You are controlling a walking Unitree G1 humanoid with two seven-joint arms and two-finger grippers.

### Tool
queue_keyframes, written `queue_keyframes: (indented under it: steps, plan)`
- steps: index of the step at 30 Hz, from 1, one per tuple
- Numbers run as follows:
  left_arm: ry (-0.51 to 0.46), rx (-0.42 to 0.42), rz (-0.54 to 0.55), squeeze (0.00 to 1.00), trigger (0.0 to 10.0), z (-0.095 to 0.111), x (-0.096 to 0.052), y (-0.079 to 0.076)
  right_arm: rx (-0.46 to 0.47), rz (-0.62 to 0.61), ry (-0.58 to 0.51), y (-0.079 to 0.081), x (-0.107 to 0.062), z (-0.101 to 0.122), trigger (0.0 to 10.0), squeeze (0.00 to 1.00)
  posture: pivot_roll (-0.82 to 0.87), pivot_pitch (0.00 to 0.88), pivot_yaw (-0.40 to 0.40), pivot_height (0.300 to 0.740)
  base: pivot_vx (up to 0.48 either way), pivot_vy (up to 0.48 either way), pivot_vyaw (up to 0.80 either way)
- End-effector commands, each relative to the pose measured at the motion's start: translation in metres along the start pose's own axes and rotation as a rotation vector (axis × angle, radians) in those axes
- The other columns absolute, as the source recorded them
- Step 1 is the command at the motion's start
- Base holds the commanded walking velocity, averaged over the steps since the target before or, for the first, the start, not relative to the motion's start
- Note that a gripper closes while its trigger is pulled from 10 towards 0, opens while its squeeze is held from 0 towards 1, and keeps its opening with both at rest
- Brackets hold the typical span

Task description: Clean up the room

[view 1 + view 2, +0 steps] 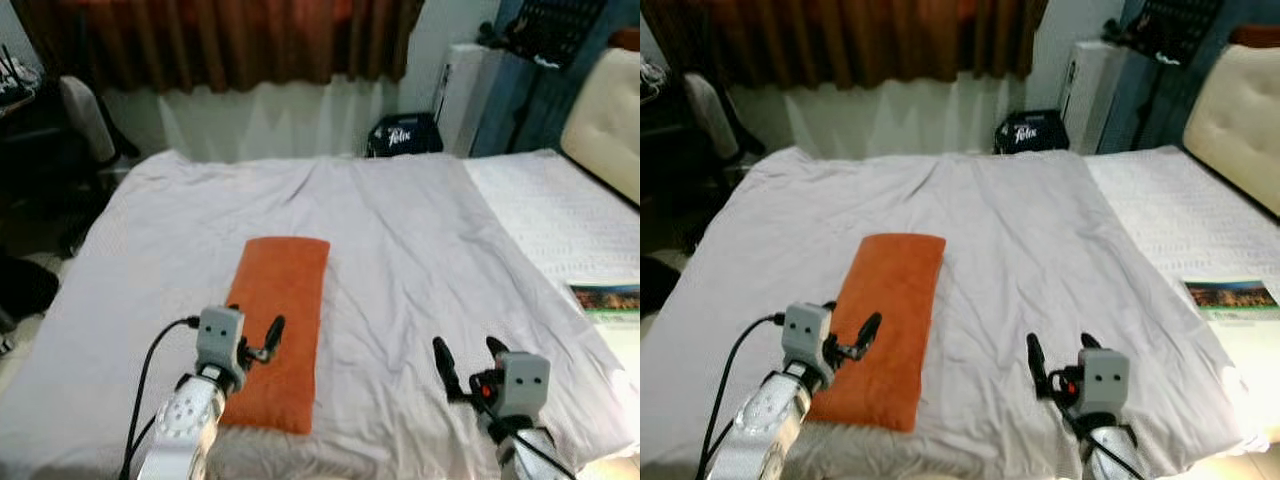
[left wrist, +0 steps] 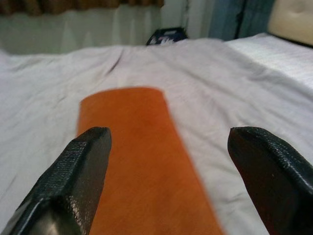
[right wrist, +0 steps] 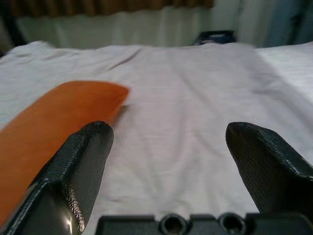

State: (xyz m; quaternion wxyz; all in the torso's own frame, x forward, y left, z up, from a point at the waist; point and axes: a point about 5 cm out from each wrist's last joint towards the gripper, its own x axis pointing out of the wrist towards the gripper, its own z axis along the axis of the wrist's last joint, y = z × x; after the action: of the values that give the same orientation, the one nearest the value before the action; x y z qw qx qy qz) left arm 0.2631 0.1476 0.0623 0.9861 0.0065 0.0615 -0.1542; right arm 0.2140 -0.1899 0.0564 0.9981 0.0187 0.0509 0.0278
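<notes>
An orange pillow (image 1: pixel 280 320) lies lengthwise on the pale grey bed sheet (image 1: pixel 400 230), near the front edge of the bed. My left gripper (image 1: pixel 255 335) hovers well above the pillow's near end, open, with nothing between its fingers; the left wrist view looks along the pillow (image 2: pixel 132 161) between the two spread fingertips (image 2: pixel 93 147). My right gripper (image 1: pixel 467 352) is open over bare sheet, to the right of the pillow and apart from it. In the right wrist view the pillow (image 3: pixel 54 117) lies off to one side.
A colourful book (image 1: pixel 607 297) rests on the white mattress pad at the right. A cream headboard (image 1: pixel 605 110) is at far right. Beyond the bed are a dark bag (image 1: pixel 403 134), a white unit (image 1: pixel 465 90), brown curtains (image 1: pixel 220 40) and a chair (image 1: pixel 85 120).
</notes>
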Motion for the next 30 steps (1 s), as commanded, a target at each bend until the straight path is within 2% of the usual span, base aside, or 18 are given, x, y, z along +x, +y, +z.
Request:
queue_keyframes:
  steps: [1, 6, 10, 11, 12, 17, 24, 30]
  plan:
    - [0.027, 0.003, 0.012, 0.0, 10.0, -0.006, -0.004, 0.004, -0.006, 0.01, -0.001, 0.001, 0.001, 0.001, 10.0, 0.0, -0.04, 0.0, -0.006, 0.74, 0.0, 0.48, 0.0]
    - [0.034, -0.001, 0.011, 0.0, 10.0, -0.007, -0.003, 0.006, -0.005, 0.012, 0.002, 0.001, 0.0, 0.0, 10.0, 0.0, -0.04, 0.0, -0.007, 0.74, 0.0, 0.48, 0.0]
    - [0.039, -0.005, 0.013, 0.0, 10.0, -0.007, 0.0, 0.007, -0.006, 0.014, 0.009, 0.002, 0.0, -0.001, 10.0, 0.0, -0.04, 0.0, -0.007, 0.74, 0.0, 0.48, -0.8]
    - [0.043, 0.006, 0.017, 0.0, 10.0, -0.007, 0.001, 0.008, -0.009, 0.016, 0.011, 0.002, 0.0, -0.001, 10.0, 0.0, -0.04, 0.0, -0.007, 0.74, 0.0, 0.48, -0.8]
    - [0.057, 0.057, 0.024, 0.0, 10.0, -0.008, 0.003, 0.01, -0.014, 0.018, 0.011, 0.002, 0.0, -0.002, 10.0, 0.0, -0.04, 0.0, -0.007, 0.74, 0.0, 0.435, 0.0]
    - [0.064, 0.094, 0.021, 0.0, 10.0, -0.006, 0.009, 0.008, -0.009, 0.022, 0.003, 0.003, 0.0, -0.001, 10.0, 0.0, -0.05, 0.0, -0.001, 0.74, 0.0, 0.0, 0.0]
    - [0.026, 0.077, 0.001, 0.0, 10.0, -0.005, 0.0, -0.001, 0.006, 0.01, -0.003, 0.002, -0.003, -0.001, 10.0, 0.0, -0.05, 0.0, 0.004, 0.74, 0.0, 0.0, 0.0]
    - [0.011, 0.064, 0.001, 0.0, 10.0, -0.001, 0.002, -0.003, 0.007, 0.016, -0.005, 0.003, -0.003, -0.001, 10.0, 0.0, -0.05, 0.0, 0.002, 0.74, 0.289, -0.377, 0.0]
